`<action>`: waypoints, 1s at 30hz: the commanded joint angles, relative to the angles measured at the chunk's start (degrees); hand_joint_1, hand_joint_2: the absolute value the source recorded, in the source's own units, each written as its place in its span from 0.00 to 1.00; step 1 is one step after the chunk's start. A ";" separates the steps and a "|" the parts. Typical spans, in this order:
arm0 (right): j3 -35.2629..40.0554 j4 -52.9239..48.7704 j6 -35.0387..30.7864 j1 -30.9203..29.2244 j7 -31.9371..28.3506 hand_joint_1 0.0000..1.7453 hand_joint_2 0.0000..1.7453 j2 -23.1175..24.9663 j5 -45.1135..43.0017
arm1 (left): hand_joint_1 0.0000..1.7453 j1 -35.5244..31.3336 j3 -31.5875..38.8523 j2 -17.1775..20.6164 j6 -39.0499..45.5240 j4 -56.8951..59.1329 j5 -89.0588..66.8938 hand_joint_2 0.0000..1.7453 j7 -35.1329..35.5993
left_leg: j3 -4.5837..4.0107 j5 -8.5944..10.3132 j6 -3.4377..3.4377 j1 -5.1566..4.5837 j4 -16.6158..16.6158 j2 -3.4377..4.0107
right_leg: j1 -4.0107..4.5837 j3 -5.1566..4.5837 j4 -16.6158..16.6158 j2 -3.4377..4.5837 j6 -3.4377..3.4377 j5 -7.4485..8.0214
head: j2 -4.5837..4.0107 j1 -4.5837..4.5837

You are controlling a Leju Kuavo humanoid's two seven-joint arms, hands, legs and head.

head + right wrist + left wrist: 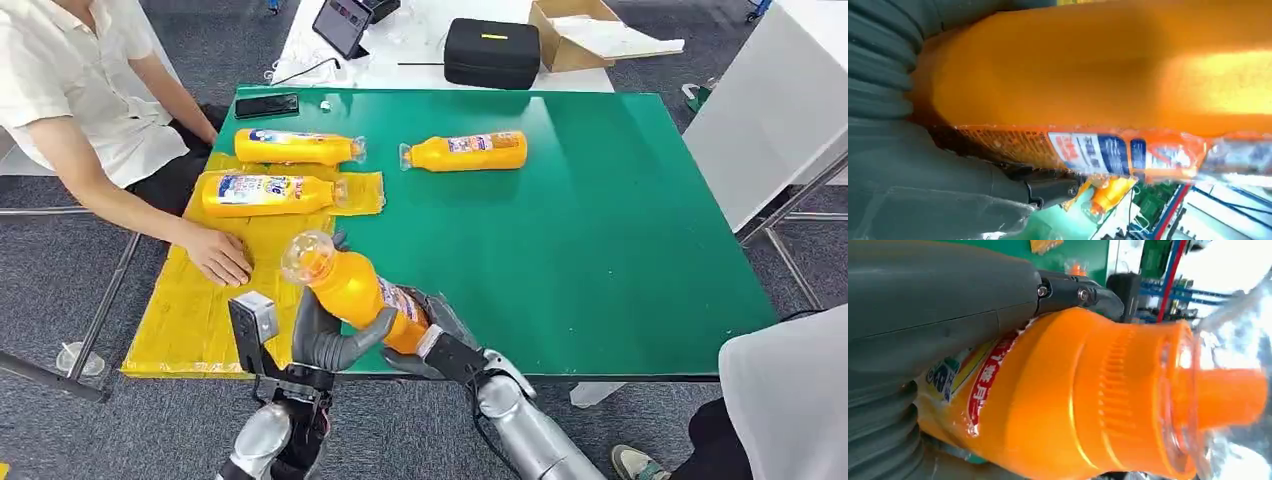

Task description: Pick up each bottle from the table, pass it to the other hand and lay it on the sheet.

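While gripped, bottle (352, 289) tilts, cap up-left toward sheet (262, 250).

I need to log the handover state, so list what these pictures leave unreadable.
- Held bottle: head view shows both the left hand and the right hand on it; which one bears the weight is not readable from a still picture.
- Its label print: blurred in the right wrist view, partly covered by the hand in the left wrist view.
- Yellow sheet: the person's hand covers part of it.
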 commanded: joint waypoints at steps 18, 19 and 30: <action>-11.36 -2.06 -9.25 7.60 -3.89 0.00 0.00 1.35 -8.84 | 1.00 7.92 12.70 0.54 -5.16 -15.50 6.98 1.00 -1.22 | 0.15 -0.10 0.06 -0.02 -0.03 -0.02 | 0.01 0.13 -0.02 -0.10 -0.07 -0.12 | 0.00 0.02; -12.04 -5.19 -16.00 9.21 -3.89 0.00 0.00 0.93 -5.77 | 1.00 8.38 13.69 0.61 0.13 -16.74 1.55 1.00 -3.28 | 0.07 -0.07 0.04 -0.02 -0.03 0.01 | 0.00 0.04 -0.02 -0.04 -0.05 -0.07 | 0.02 0.00; -20.60 -21.18 -40.04 12.62 -3.89 0.00 0.00 0.34 7.54 | 0.82 1.38 18.74 4.26 36.71 5.24 -62.40 1.00 -6.14 | 0.04 0.01 0.04 -0.06 -0.09 -0.10 | -0.04 -0.03 -0.04 -0.14 -0.07 -0.05 | 0.00 0.00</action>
